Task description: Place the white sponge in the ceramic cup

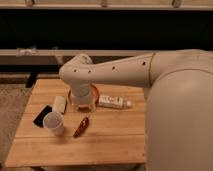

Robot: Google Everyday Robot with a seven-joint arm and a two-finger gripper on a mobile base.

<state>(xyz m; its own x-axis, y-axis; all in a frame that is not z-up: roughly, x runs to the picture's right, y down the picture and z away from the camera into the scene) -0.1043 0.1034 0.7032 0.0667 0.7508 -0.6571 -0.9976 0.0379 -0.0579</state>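
While the arm (125,67) reaches in from the right and bends downward at its elbow, the gripper (81,101) hangs over the orange bowl (94,94) near the far middle of the wooden table (115,137); it is mostly hidden behind the arm's last segment, so I cannot tell whether it is parted or closed on anything. The white sponge (59,104) lies on the table just left of the bowl, apart from the gripper. Nearer and slightly left of the sponge stands the ceramic cup (53,121), upright with its mouth showing. A black flat rectangle (42,115) lies left of the cup, close to the sponge's near end. A small dark red object (81,127) lies slanted to the right of the cup, and a white printed packet (112,102) lies right of the bowl. The tabletop is made of pale wood planks running left to right. Speckled carpet (10,107) shows at the left. Beyond the table, a pale horizontal rail (30,52) crosses a dark wall, with a second pale strip along the top.
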